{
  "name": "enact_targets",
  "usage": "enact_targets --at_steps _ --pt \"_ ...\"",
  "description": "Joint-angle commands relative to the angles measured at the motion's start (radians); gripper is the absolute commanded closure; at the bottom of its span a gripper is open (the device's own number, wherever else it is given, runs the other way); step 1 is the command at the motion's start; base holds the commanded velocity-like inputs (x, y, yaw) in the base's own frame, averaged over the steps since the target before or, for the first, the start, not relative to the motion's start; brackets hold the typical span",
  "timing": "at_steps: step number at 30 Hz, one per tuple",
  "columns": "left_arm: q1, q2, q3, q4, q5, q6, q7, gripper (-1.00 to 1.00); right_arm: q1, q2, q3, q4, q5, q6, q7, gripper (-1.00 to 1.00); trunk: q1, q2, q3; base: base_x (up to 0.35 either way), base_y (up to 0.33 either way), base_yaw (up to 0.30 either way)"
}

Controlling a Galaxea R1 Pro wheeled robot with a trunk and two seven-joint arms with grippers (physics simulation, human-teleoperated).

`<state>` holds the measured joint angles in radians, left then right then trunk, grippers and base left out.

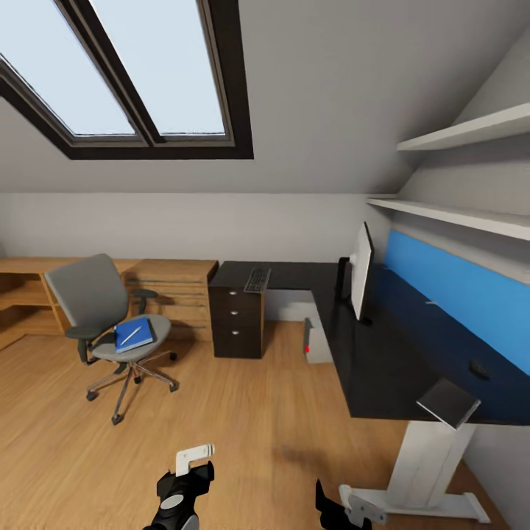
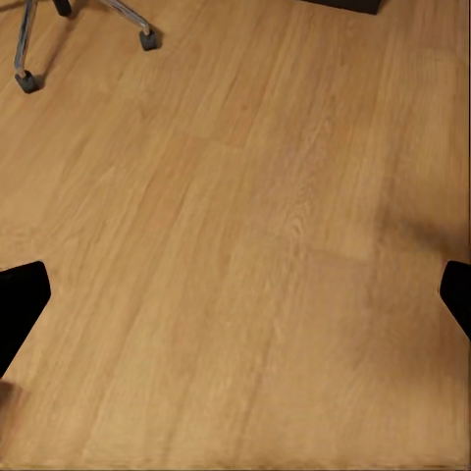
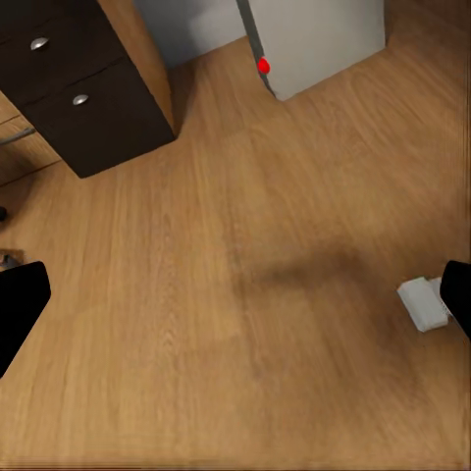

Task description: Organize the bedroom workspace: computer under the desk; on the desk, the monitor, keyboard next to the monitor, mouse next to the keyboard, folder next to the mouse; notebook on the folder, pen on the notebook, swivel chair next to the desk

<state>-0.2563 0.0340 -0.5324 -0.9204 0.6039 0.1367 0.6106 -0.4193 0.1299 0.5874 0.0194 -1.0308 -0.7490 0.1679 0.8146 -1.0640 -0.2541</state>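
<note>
Two grippers hang low over the wood floor [image 2: 255,255]: left gripper [image 2: 235,294] and right gripper [image 3: 240,294], each with fingers spread wide and empty. Swivel chair [image 1: 96,309] stands well apart from the desk [image 1: 383,361], carrying the folder [image 1: 135,335] with the pen [image 1: 131,336] on it. Monitor [image 1: 361,280] and keyboard [image 1: 258,279] rest on the desk; the computer [image 1: 316,342] sits beneath.

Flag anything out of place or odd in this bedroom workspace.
The blue folder lies on the swivel chair seat with a pen on it, away from the desk. The grey notebook overhangs the desk's near corner. The keyboard sits far from the monitor.
</note>
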Motion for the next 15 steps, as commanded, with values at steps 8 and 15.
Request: enact_targets --at_steps 8,15 --pt "-0.001 0.001 -0.005 -0.002 0.004 0.004 0.008 -1.00 -0.001 0.000 0.004 0.002 -0.011 -0.002 0.008 -1.00 0.000 -0.001 -0.001 -0.268 -0.230 0.000" --pt "-0.001 0.003 -0.003 -0.002 0.005 0.004 0.008 -1.00 -0.001 0.000 0.003 0.002 -0.011 -0.003 0.008 -1.00 0.000 -0.001 -0.001 -0.081 -0.064 0.000"
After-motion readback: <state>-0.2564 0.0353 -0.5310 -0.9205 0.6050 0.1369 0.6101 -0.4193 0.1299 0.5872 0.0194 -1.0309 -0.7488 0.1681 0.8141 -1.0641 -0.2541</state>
